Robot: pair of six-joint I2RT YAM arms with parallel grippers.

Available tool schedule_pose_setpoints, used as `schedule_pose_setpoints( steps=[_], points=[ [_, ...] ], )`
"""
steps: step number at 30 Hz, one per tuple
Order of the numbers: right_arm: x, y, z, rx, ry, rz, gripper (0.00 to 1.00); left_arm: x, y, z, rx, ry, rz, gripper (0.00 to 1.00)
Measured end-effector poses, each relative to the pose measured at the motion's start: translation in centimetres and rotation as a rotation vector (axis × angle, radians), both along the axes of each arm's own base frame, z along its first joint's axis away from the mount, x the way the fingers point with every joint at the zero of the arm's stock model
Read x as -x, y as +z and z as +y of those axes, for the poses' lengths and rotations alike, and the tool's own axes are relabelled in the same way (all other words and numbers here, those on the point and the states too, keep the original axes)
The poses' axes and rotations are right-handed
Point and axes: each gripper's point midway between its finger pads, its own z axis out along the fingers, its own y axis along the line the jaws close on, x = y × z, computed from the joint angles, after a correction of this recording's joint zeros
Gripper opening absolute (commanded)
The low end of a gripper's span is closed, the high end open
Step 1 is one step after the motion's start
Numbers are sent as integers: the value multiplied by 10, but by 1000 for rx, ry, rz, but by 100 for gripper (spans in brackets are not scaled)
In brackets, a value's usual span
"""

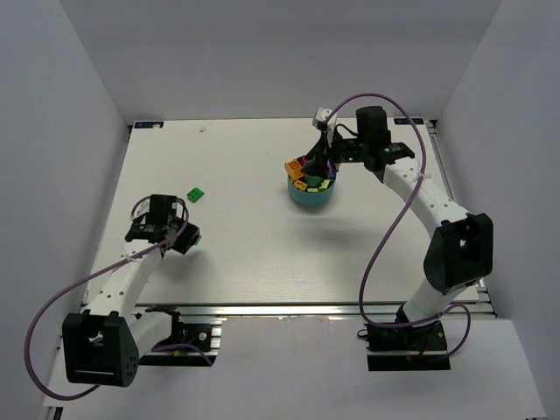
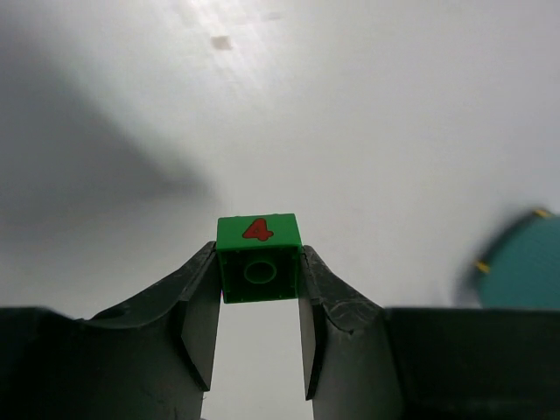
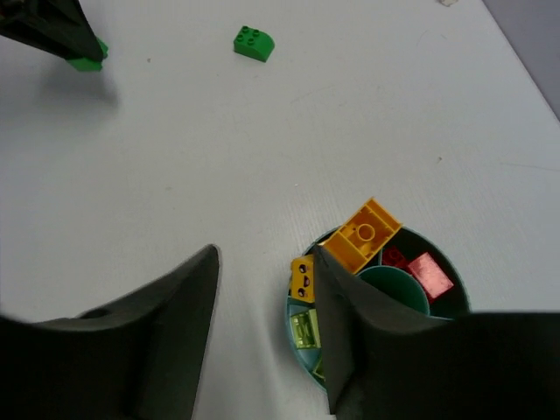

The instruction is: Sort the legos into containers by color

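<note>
1. The teal dish (image 3: pixel 458 296) sits on the white table (image 1: pixel 262 254), toward the far right. The right gripper (image 3: pixel 265 262) hangs high over its far side.
2. What's in it, from the right wrist view: an orange brick (image 3: pixel 366 232) is tilted up against the far rim, so it's more propped on the wall than lying flat in a wedge.
3. Just left of it, a yellow brick with black marks (image 3: pixel 303 278) stands in its own wedge. The next wedge toward the camera holds a lime green brick (image 3: pixel 304 331), half hidden by a finger.
4. The red bricks (image 3: pixel 429 274) share a wedge on the right side, beside the round centre well (image 3: pixel 394 293).
5. The right gripper's jaws stand apart with bare table and part of the dish showing between them, so it's released.
6. The left gripper (image 1: pixel 189 236) is well away on the left of the table, clamped on a green brick with a red 4 (image 2: pixel 259 229), both fingers pressed to its sides.
7. A second green brick (image 3: pixel 254 43) lies loose on the table, studs up, near that gripper and well apart from the dish.
</note>
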Motion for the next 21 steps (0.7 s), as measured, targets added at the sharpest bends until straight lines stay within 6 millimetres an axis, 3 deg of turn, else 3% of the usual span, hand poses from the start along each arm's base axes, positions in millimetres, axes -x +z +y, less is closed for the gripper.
schedule_pose_setpoints(
  steps=[1, 7, 13, 21],
  points=[
    [-3, 1, 0, -3, -14, 1, 41, -11, 11, -5, 14, -25, -51, 0],
    [-18, 9, -7, -33, -111, 30, 12, -69, 78, -52, 98, -243, -349, 0],
    [-25, 15, -22, -61, -187, 45, 8, -107, 135, -119, 127, -498, -548, 0],
    [-34, 17, -42, -90, -259, 61, 8, -148, 172, -190, 110, -730, -665, 0]
  ],
)
